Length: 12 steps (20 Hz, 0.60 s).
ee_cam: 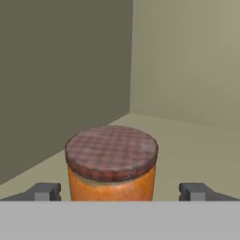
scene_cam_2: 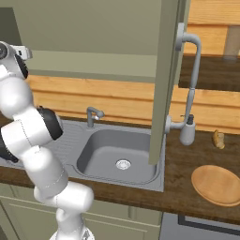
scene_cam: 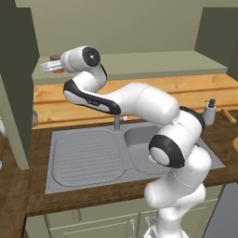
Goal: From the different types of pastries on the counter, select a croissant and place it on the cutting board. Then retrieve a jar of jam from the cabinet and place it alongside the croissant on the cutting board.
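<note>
Hand view: jam jar (ee_cam: 111, 164) on the cabinet shelf (ee_cam: 197, 140).
I see my hand (ee_cam: 120, 192) spread wide, one fingertip either side of the jar, not gripping it.

The white arm rises from its base, folds at a dark-jointed elbow and reaches up and away to the left, its wrist held level and high. The end effector (ee_cam: 120, 191) points straight ahead with its two dark fingertips (ee_cam: 46, 191) spread wide apart, level with each other, and nothing is clamped between them.
</note>
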Motion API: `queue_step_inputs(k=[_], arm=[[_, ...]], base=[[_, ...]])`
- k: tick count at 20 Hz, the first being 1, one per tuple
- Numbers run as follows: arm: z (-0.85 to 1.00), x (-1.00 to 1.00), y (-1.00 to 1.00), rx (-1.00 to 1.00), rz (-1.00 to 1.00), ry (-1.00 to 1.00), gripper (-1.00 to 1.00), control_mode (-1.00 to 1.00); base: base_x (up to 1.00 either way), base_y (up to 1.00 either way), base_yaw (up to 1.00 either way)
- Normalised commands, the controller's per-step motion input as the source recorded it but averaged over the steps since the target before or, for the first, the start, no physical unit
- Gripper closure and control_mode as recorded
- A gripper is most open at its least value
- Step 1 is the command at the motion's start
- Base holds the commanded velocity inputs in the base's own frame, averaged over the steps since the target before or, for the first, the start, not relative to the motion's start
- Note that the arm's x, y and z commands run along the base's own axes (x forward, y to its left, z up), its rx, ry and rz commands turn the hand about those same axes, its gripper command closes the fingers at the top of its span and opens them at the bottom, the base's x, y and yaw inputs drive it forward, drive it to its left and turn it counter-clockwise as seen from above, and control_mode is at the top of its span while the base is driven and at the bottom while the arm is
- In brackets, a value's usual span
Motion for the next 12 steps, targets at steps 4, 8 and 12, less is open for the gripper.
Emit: queue_step_inputs(k=[4, 8, 12], arm=[[-0.04, 0.02, 0.07, 0.00, 0.00, 0.00, -1.00, -1.00], [0.00, 0.00, 0.03, 0.00, 0.00, 0.00, -1.00, -1.00], [0.00, 0.04, 0.00, 0.00, 0.00, 0.00, -1.00, -1.00]], base=[[0.00, 0.00, 0.00], [0.00, 0.00, 0.00], [0.00, 0.00, 0.00]])
